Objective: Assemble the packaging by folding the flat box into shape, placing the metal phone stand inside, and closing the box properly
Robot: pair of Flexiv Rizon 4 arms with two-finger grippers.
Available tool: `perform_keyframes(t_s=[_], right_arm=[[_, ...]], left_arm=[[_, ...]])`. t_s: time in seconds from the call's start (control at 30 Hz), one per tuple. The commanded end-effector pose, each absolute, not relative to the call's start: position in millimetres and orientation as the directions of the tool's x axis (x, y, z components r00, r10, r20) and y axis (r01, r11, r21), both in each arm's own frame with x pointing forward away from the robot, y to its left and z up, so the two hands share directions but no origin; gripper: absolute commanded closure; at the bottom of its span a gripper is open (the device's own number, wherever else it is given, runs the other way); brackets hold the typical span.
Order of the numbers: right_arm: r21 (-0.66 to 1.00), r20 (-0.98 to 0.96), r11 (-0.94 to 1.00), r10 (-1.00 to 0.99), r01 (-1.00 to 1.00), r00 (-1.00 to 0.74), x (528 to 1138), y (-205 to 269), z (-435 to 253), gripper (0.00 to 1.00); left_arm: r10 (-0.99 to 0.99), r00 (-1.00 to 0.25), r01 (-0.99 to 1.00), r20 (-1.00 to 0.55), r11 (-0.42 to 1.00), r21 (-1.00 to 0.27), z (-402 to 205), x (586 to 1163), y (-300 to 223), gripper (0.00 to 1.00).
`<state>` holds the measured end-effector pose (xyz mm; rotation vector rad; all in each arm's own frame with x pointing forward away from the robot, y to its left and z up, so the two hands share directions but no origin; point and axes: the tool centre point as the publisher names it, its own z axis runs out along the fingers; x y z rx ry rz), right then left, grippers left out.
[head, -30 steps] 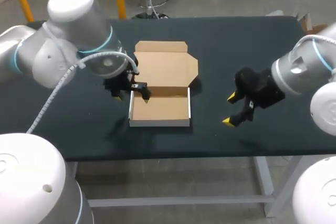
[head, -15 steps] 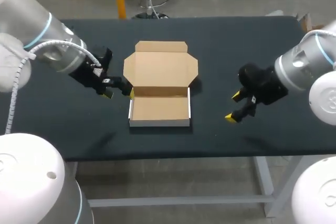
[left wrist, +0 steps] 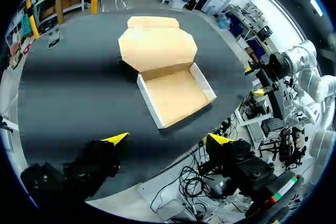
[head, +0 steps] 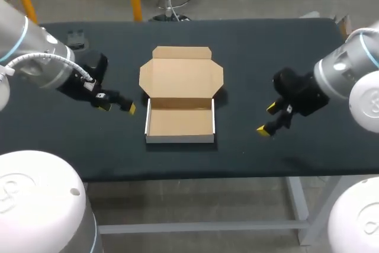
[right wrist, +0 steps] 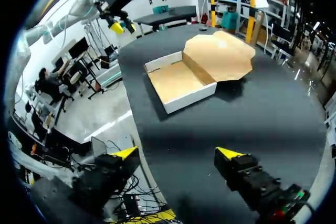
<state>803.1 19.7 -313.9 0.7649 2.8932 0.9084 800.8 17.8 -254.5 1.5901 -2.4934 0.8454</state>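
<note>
Open-lidded cardboard box (head: 179,119) sits mid-counter (head: 254,51), tray empty; left pincer (head: 118,108) and right pincer (head: 267,119) flank it, both spread, holding nothing; probable stand (head: 76,39) lies far-left; left pincer best fetches it, lowering it flat.

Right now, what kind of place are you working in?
Likely a robot lab's packing bench: a black table, an open cardboard box lying on it, and my left gripper and right gripper hovering open on either side of it.
</note>
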Motion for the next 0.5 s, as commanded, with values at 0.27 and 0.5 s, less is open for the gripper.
perform_keyframes(t_s=[0.27, 0.5], right_arm=[[0.502, 0.211, 0.645, 0.554, 0.576, -0.805, 799, 3, -297, 0.00], [0.438, 0.260, 0.524, 0.703, 0.730, -0.661, 795, -13, -277, 0.00]], left_arm=[[-0.831, -0.482, -0.824, 0.278, 0.322, -0.466, -233, 768, 34, 0.00], [-0.866, -0.406, -0.872, 0.292, 0.273, -0.406, -218, 765, 44, 0.00]])
